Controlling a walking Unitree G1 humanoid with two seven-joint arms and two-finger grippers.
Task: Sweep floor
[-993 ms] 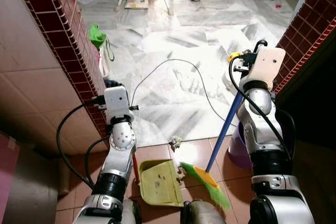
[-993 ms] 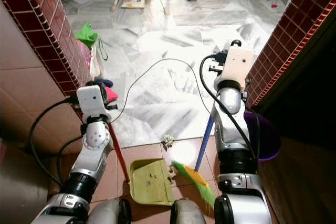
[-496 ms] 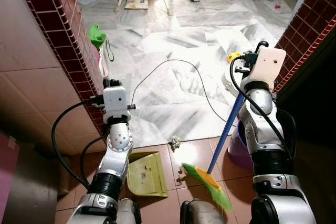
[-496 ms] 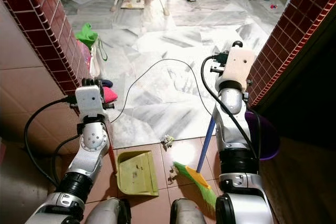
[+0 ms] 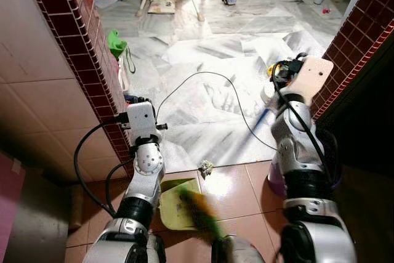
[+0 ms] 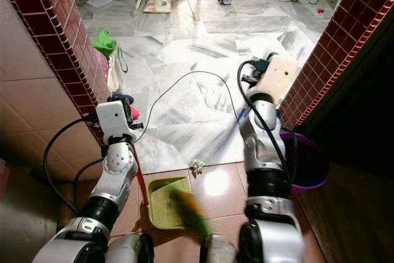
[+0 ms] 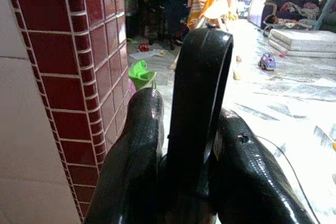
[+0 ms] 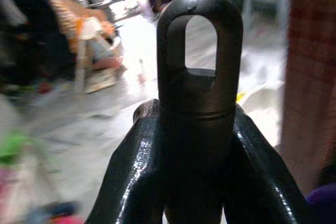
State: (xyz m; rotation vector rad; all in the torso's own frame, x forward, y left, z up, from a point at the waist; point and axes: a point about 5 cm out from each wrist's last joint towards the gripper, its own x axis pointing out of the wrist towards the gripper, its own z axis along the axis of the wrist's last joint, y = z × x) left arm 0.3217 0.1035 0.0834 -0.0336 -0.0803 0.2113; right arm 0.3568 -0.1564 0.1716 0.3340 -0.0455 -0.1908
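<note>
Roughly halfway, I'd say. Lower left of frame, the left gripper [image 7: 184, 129] was clamped on the dustpan handle [image 7: 199, 103], w/ the yellow-green dustpan [image 5: 178, 204] flat on the red tiles at lower centre. Dirt specks sat in the pan already, but a crumpled scrap [image 5: 205, 166] lay just beyond its lip, uncollected. Blurred green broom bristles [image 5: 200, 214] crossed the pan. Right of centre, the right gripper [image 8: 197, 129] was closed round the broom handle [image 8: 199, 72]. Vs half a sec ago: the bristles had swung from right of the pan onto it, and the right arm had tipped the blue shaft over.
</note>
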